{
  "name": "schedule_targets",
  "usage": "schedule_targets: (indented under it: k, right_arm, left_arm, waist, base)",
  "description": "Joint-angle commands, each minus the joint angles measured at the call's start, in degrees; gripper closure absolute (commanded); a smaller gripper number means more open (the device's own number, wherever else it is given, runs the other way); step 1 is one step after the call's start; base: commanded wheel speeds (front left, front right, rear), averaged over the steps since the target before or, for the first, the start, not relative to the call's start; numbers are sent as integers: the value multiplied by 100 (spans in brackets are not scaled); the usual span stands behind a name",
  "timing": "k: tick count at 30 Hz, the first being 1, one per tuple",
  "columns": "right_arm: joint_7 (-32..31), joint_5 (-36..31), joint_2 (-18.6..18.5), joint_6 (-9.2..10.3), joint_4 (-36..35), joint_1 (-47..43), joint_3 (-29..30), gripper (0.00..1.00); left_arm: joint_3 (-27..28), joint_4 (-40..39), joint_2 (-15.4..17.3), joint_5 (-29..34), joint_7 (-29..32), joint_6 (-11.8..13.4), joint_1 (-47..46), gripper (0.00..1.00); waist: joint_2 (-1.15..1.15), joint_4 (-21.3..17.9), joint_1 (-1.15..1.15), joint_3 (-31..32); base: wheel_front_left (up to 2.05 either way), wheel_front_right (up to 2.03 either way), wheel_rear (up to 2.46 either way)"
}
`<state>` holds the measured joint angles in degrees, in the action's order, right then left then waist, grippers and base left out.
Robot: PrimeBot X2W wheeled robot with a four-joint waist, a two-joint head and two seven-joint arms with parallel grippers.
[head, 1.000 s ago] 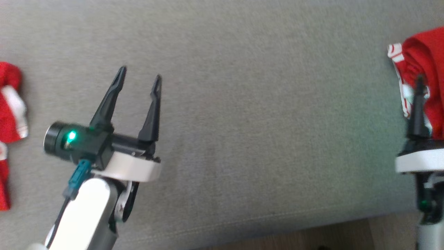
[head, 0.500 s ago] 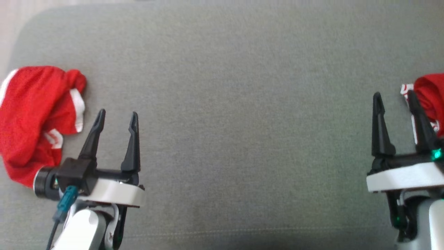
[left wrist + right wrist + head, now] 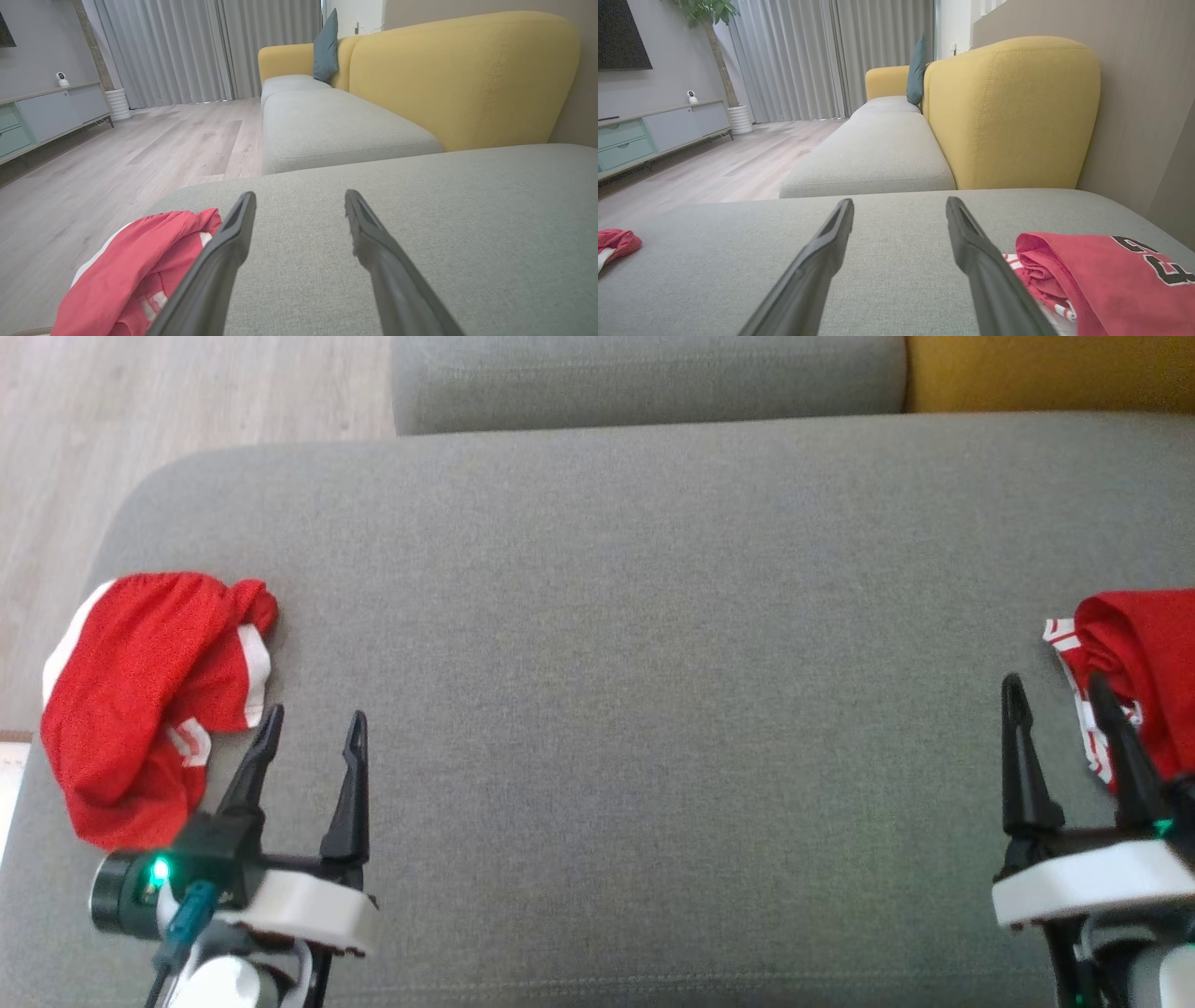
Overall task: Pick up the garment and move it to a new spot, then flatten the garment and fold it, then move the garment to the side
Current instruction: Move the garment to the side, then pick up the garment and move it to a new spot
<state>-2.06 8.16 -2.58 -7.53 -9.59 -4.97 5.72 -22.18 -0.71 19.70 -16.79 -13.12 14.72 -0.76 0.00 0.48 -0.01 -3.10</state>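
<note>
We see a crumpled red garment at the left end of the grey sofa seat, just beside our left gripper. A second red shirt lies by our right gripper, and the right wrist view adds black numerals on it. Both grippers' fingers are spread wide and hold nothing.

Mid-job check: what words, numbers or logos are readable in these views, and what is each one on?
Nothing reads cleanly.
Red garment on the right: black, white-edged characters at its far corner, foreshortened and cut off by the frame; unreadable.
Red garment on the left: white markings, too blurred to tell whether they are text.
</note>
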Motion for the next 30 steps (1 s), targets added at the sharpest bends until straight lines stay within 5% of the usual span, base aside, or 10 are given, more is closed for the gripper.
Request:
schedule_targets:
  k: [1, 30]
  right_arm:
    - [-6, 30, -31, 4, -215, 71, -139, 0]
    - [-25, 160, -30, 4, -287, -156, -106, 0]
  left_arm:
    - [196, -199, 153, 7, 15, 47, -177, 0]
    - [110, -394, 281, -23, 156, 154, -68, 0]
  waist:
    - [0, -1, 1, 59]
    - [0, -2, 1, 220]
  base:
    - [0, 0, 0]
    - [0, 0, 0]
